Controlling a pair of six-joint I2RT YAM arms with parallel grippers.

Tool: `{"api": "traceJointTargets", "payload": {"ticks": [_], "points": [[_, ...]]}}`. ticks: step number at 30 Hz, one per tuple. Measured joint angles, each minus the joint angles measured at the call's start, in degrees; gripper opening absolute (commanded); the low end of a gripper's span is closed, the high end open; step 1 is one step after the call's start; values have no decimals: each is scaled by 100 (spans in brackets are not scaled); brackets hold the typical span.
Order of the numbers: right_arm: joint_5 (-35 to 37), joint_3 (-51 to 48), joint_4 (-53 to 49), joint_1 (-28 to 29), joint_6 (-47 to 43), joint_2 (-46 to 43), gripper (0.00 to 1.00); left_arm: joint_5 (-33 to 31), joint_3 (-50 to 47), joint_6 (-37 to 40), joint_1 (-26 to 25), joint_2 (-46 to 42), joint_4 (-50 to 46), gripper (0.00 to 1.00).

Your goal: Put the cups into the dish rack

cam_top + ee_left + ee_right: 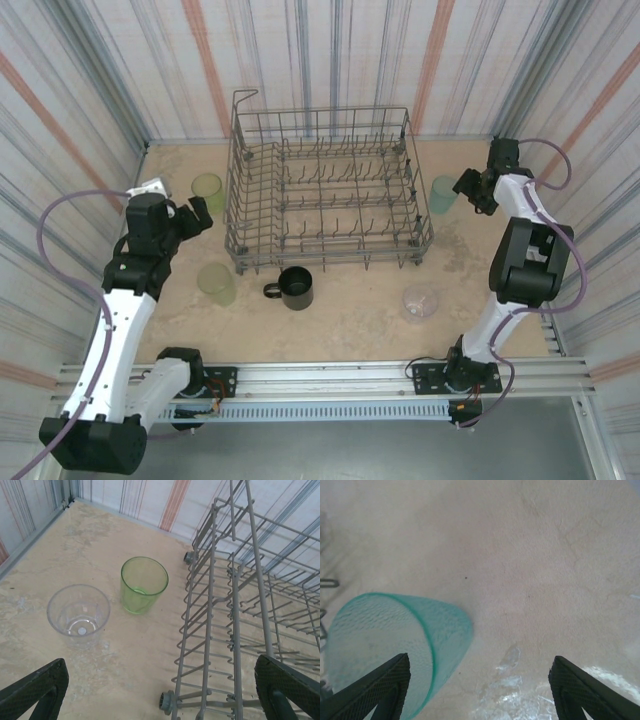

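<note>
The grey wire dish rack (pixel 325 190) stands mid-table with no cups in it. Left of it a green cup (pixel 207 188) stands upright, and another green cup (pixel 216 284) stands nearer. The black mug (pixel 295 288) is in front of the rack, with a clear cup (pixel 419 303) to its right. My left gripper (pixel 200 215) is open beside the rack's left wall. Ahead of it are a clear cup (pixel 78 616) and the green cup (pixel 144 584). My right gripper (pixel 470 190) is open at the teal cup (pixel 444 194). Its left finger (pixel 375 690) lies over the cup's mouth (pixel 395 645).
Striped walls close in the table on three sides. The rack's left side and wheel (pixel 167 702) run close to my left gripper's right finger (pixel 287 690). Bare tabletop (pixel 545 580) lies right of the teal cup. The arms' rail runs along the near edge (pixel 330 375).
</note>
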Motion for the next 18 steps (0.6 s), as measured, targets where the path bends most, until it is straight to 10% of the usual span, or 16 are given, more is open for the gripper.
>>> {"api": "traceJointTargets", "payload": {"ticks": [18], "points": [[-402,280,4,-7,116,557,33,203,-92,11,-66,-221,-109,99]]}}
